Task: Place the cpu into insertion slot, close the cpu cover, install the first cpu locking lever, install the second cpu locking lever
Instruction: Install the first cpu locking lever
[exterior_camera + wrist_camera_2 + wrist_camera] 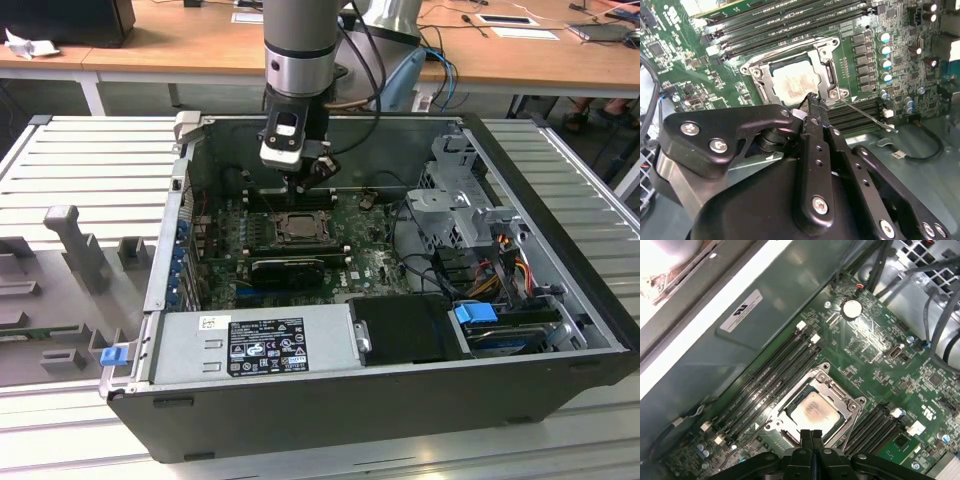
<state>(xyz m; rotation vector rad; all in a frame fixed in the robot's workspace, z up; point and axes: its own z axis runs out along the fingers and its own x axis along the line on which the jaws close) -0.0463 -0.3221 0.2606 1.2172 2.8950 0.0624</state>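
Reaching down into the open case [330, 400] on the ribbed table [90, 160], with the claw [303, 183] poised just above the slot [270, 232] on the green board [370, 265]. Shows the claw closed in both wrist views, fingers [806, 440] pressed flat together with nothing seen between them. Finds the cpu [812, 410] seated in the slot, pale face up, with a darker patch at its middle. Finds the cover [842, 396] lying flat over it, framing the chip through its window. Places the fingertips [813, 100] just beside one corner of the cover in the second wrist view; cannot tell whether touching. Shows a thin wire lever [867, 115] running out from that corner across the board toward the case wall; cannot tell whether latched. Finds long black memory slots [790, 20] on two opposite sides of the slot.
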